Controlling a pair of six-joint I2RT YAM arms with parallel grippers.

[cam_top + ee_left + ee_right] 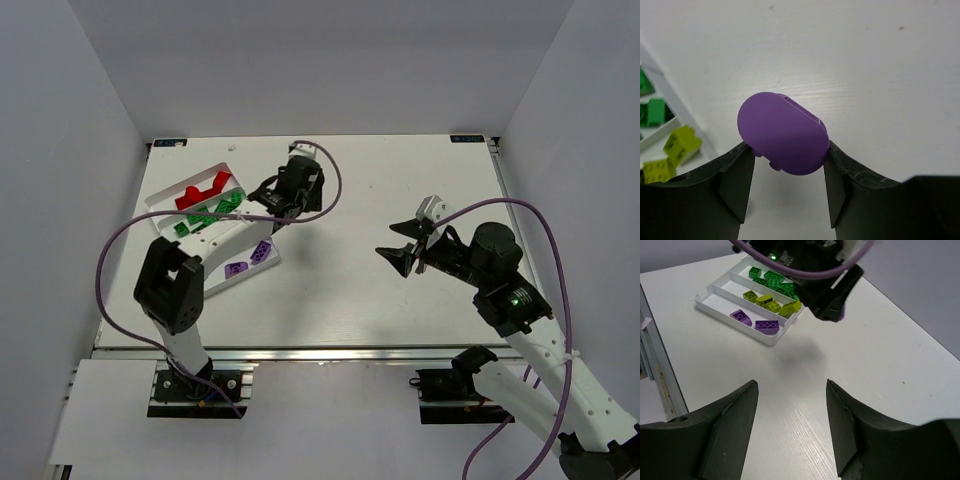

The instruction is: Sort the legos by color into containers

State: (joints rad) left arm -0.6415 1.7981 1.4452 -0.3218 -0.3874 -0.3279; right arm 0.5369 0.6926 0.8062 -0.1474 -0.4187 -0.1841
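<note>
white table (360, 300), pale walls (60, 120); left jaws clamp purple lego (782, 132), right jaws spread.

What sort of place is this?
Likely a robotics test cell: plain white walls box in a table with left arm and right arm bolted at its edge, toy bricks in a tray.

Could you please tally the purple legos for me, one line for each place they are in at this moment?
Lying in the tray: 2, a purple lego and a studded purple lego
Held in the left end effector: 1, a rounded purple lego
Total: 3
</note>
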